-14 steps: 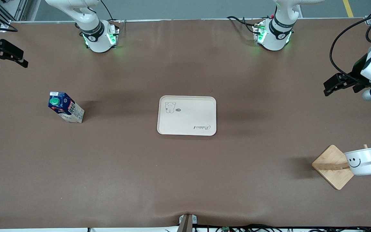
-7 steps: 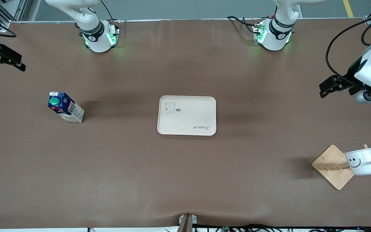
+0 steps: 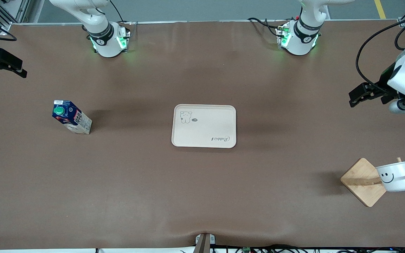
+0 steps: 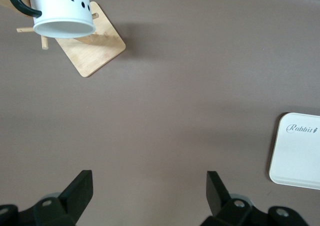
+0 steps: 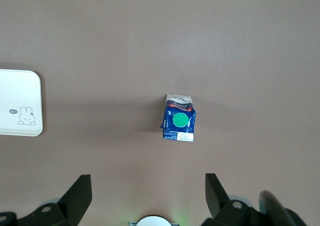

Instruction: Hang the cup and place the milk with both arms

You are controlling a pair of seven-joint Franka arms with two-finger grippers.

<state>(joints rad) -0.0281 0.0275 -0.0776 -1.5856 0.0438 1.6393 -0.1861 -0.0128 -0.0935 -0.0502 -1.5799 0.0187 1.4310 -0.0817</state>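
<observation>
The white cup [image 3: 394, 175] with a smiley face hangs by its black handle on a peg of a wooden rack [image 3: 360, 181], at the left arm's end of the table. It also shows in the left wrist view [image 4: 62, 8]. The dark blue milk carton [image 3: 71, 117] with a green cap stands upright at the right arm's end, and shows in the right wrist view [image 5: 179, 118]. My left gripper [image 3: 354, 96] is open and empty, up over bare table apart from the rack. My right gripper [image 3: 21, 67] is open and empty, up over the table's edge apart from the milk.
A cream tray [image 3: 204, 125] lies empty in the middle of the table, between the milk and the rack. It shows partly in both wrist views [image 4: 300, 151] [image 5: 17, 108]. Brown mat covers the whole table.
Both grippers have shifted slightly, the left one toward the middle of the table and the right one toward the table's edge. The cup, milk and tray have not moved.
</observation>
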